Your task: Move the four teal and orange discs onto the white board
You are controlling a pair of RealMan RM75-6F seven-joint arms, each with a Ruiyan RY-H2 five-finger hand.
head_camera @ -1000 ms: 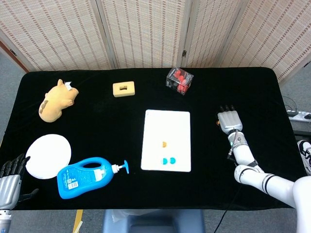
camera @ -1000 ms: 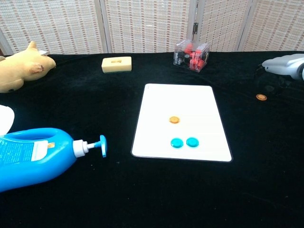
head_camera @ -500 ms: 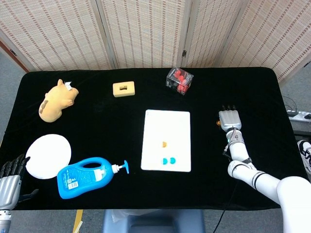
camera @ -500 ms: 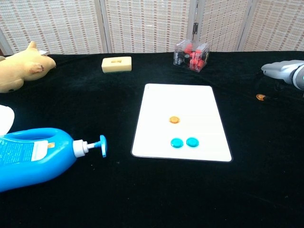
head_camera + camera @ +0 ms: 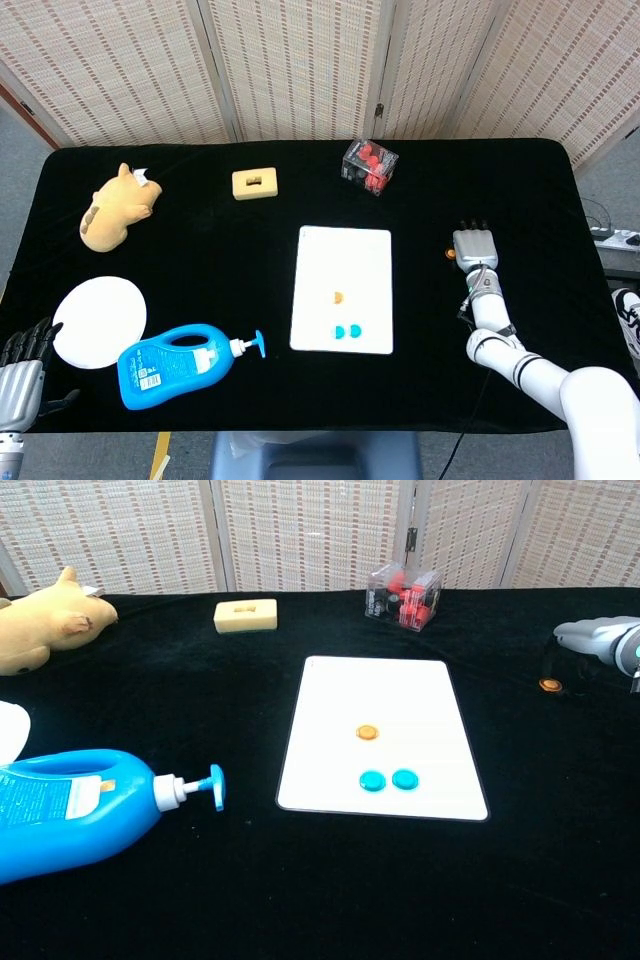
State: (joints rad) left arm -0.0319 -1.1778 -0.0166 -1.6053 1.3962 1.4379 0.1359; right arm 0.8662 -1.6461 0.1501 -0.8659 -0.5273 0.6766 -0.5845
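Observation:
The white board [image 5: 344, 288] [image 5: 380, 736] lies at the table's middle. On it sit one orange disc [image 5: 338, 298] [image 5: 367, 732] and two teal discs [image 5: 347, 331] [image 5: 388, 780] side by side. A second orange disc [image 5: 450, 254] [image 5: 550, 685] lies on the black cloth to the right of the board. My right hand [image 5: 474, 246] [image 5: 598, 638] rests just right of that disc, back up, fingers pointing away and holding nothing. My left hand [image 5: 22, 372] sits at the table's near left corner, fingers spread and empty.
A blue pump bottle [image 5: 180, 362] [image 5: 70, 808] lies near the front left beside a white plate [image 5: 100, 320]. A plush toy [image 5: 115, 207], a yellow block [image 5: 254, 184] and a clear box of red pieces [image 5: 370, 166] stand along the back.
My right hand has lowered slightly to the table, staying beside the loose orange disc. The discs and the left hand have not moved.

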